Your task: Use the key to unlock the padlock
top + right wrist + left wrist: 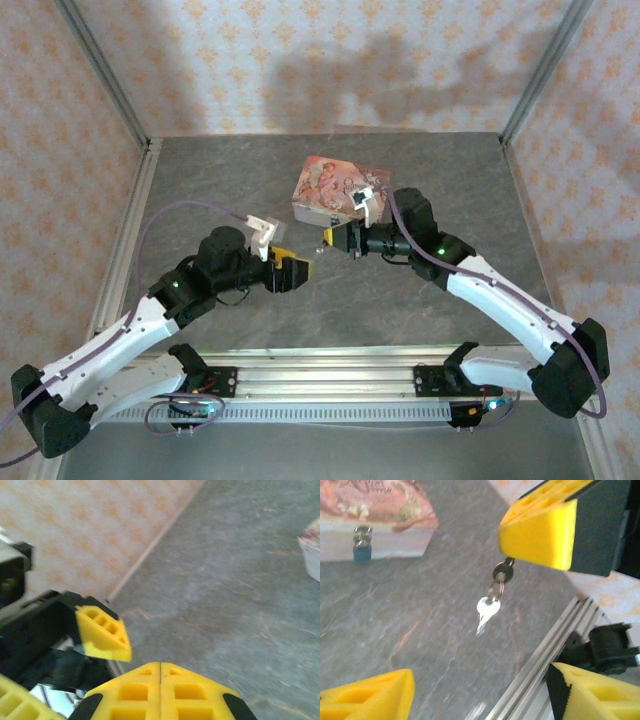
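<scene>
Where our right gripper (160, 666) presses its yellow fingers flat together, the key (487, 611) hangs beneath them by its ring, over the grey table (395, 625). We see our left gripper (297, 268) close by and facing it, jaws spread wide with nothing between them. Farther off, the padlock (362, 545) hangs from the clasp on the side wall of the pink tin (380, 505), well apart from the dangling key.
</scene>
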Available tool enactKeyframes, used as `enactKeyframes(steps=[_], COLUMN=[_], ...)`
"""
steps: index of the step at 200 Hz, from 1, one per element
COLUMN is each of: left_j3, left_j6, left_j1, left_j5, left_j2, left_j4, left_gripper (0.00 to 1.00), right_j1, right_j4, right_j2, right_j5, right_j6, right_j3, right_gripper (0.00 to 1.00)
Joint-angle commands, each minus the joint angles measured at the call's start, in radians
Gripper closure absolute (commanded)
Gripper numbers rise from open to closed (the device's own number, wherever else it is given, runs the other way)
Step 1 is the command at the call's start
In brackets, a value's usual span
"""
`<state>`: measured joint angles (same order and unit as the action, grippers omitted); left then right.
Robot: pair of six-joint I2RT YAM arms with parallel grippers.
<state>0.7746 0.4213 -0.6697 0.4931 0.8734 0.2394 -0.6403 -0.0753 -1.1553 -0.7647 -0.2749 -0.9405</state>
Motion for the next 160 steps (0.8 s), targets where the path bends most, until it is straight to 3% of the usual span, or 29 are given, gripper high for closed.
enactKeyframes(steps=[1,69,160], left_j3=[-0.027,-0.042,-0.048], left_j6=[0.048,0.137,0.162], left_j1=[0.05,0.092,0.093], left_j5=[0.145,0.263,0.28], left_j2=[0.001,0.078,0.111], left_j4=[-0.176,-0.389,-0.459], left_gripper=[0.32,0.43,0.65], right_j1=[0.029,0.034,0.026], right_j4=[0.203,0.222,0.417], right_j2=[0.018,0.019,0.026], right_j5=[-0.131,-0.176,-0.177], right_j6=[-0.123,-0.174,-0.306], right_j3=[0.038,0.034,0.121], right_gripper=[1.0,1.0,1.0])
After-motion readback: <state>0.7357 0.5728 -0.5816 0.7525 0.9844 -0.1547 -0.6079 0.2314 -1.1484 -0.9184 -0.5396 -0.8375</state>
